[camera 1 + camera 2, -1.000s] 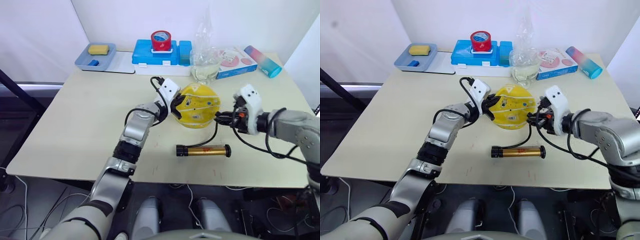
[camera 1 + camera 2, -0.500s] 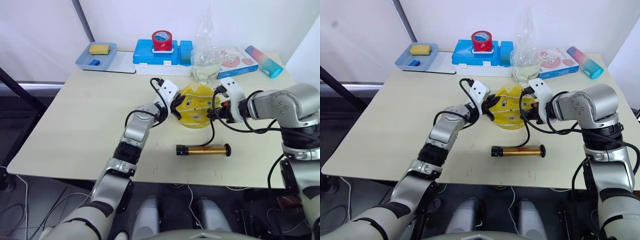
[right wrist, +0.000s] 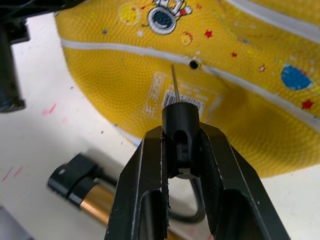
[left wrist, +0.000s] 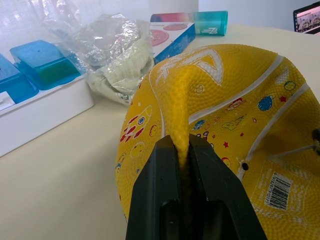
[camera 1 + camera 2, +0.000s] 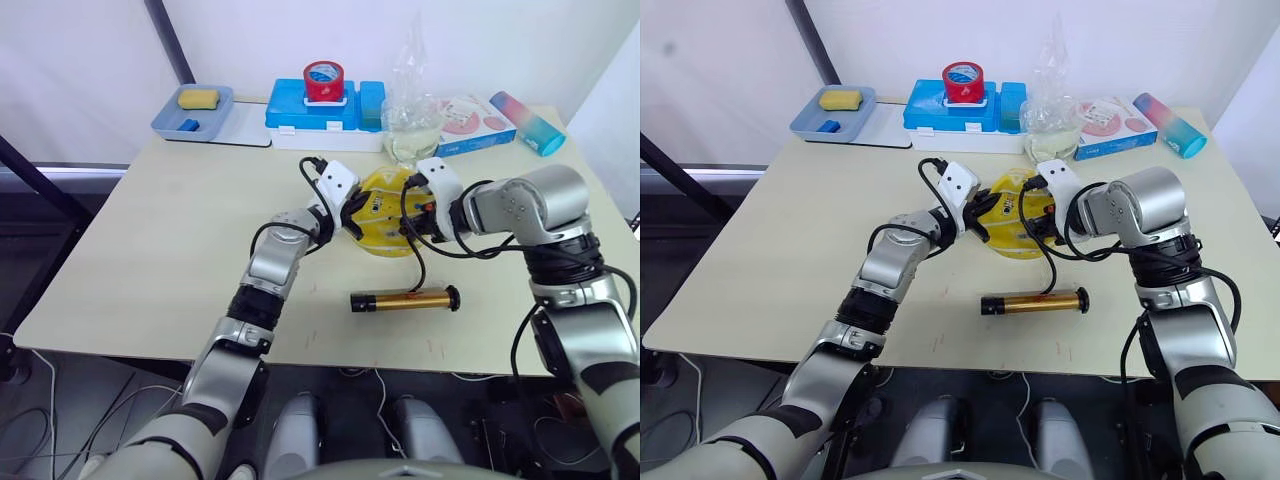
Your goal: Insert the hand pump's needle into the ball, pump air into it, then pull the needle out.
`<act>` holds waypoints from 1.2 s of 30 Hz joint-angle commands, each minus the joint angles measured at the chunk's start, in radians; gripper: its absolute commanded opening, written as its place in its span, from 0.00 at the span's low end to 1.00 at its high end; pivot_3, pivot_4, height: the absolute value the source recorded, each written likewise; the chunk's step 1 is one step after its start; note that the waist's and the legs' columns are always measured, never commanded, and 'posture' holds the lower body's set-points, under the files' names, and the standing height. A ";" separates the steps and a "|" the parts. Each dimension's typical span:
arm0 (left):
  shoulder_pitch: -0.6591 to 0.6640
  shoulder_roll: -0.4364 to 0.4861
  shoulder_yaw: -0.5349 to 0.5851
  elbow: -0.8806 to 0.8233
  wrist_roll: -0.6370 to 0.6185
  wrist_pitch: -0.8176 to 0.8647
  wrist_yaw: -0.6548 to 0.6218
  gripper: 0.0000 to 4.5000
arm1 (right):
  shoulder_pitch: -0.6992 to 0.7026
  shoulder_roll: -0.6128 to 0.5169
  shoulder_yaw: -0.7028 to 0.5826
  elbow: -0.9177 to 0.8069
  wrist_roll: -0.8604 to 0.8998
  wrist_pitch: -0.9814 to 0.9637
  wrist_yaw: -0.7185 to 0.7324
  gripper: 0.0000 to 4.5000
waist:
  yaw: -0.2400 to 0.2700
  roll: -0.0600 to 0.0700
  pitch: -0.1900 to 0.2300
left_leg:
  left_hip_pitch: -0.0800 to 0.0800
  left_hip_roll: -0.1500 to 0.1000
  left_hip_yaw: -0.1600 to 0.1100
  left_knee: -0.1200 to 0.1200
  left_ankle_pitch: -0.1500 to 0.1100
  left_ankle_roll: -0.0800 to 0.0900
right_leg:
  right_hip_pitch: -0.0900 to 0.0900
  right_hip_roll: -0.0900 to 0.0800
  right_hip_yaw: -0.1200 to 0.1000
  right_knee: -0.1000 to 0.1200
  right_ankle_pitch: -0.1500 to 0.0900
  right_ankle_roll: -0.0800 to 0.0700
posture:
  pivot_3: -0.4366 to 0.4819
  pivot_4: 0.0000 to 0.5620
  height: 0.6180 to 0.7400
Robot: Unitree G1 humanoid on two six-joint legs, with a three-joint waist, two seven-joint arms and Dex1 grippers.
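On the counter, the head views show the limp yellow rubber ball between both arms, the gold-bronze hand pump lying nearer. Left jaws are clenched on a ball fold. Right jaws grasp the thin metal needle, its tip just short of the valve hole; insertion, pumping and withdrawal all remain
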 commanded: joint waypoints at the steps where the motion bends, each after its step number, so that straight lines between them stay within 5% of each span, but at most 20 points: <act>1: 0.012 -0.009 0.001 -0.043 -0.004 0.007 0.004 0.00 | -0.009 0.018 -0.019 0.018 -0.025 -0.018 -0.012 0.07 | -0.001 0.000 0.000 | 0.000 0.000 0.000 0.000 0.000 0.000 | 0.000 0.000 0.000 0.000 0.000 0.000 | 0.48 0.27 1.00; 36: 0.024 -0.017 0.025 -0.003 -0.021 0.013 0.017 0.00 | 0.049 0.010 0.047 0.039 -0.133 -0.062 0.026 0.07 | 0.001 0.000 0.000 | 0.000 0.000 0.000 0.000 0.000 0.000 | 0.000 0.000 0.000 0.000 0.000 0.000 | 0.48 0.27 1.00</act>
